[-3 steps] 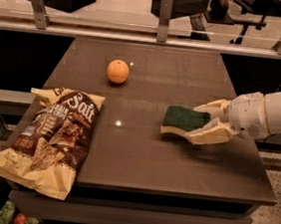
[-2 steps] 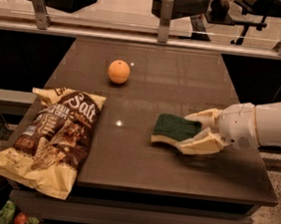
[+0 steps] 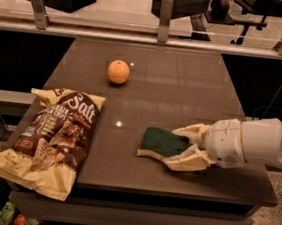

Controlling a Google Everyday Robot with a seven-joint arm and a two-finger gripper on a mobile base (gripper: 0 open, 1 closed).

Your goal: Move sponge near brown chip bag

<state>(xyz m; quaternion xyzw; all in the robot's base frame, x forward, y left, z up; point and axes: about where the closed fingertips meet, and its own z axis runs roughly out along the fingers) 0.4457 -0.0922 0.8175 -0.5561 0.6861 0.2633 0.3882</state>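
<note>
Leftward and toward the table's near edge is where the sponge (image 3: 162,141) has been travelling over the last second, carried along by the gripper (image 3: 179,147); it was sitting further right and further back a moment ago, and it is now lying roughly mid-width on the table (image 3: 183,89), forward of centre. The gripper is reaching in from the right, its pale jaws closing narrowly on the sponge's right end, one above and one below in this view, with the dark green top facing up and the yellow base showing along the near side; whether the sponge is sliding on the surface or riding just above it is not something the view is settling.

That shift is shrinking the gap to the brown chip bag (image 3: 52,140), which is lying flat at the left front corner, its lower end hanging over the table edge; a strip of bare table is still separating the two, but the carry looks all but done. No more leftward travel seems needed before letting go. The orange (image 3: 118,72) is sitting well back, clear of that path.
</note>
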